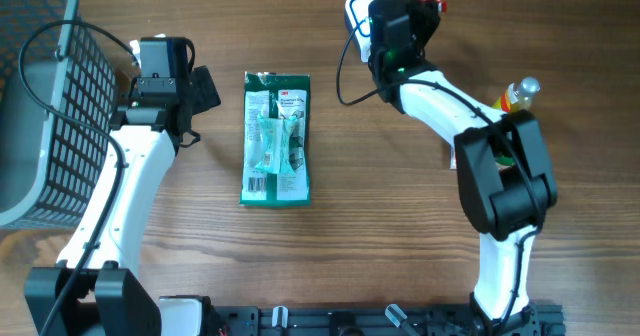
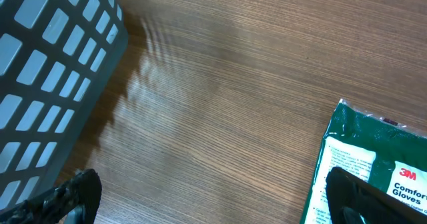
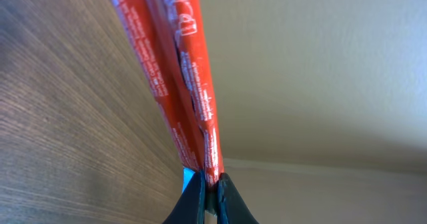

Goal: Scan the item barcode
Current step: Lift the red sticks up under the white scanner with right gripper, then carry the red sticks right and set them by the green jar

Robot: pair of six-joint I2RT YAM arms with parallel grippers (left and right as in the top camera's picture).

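thin red packet (image 3: pixel 177 84), white print, pinched edge-on

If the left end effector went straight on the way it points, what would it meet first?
Likely bare wooden table, between the grey basket and the green glove pack; depth unclear.

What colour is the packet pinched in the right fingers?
Red-orange with white lettering; the packet shows best in the right wrist view.

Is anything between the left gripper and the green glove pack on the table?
Nothing visible. Only bare table lies between the open left gripper and the glove pack. The basket stands on the gripper's other side, away from the pack.
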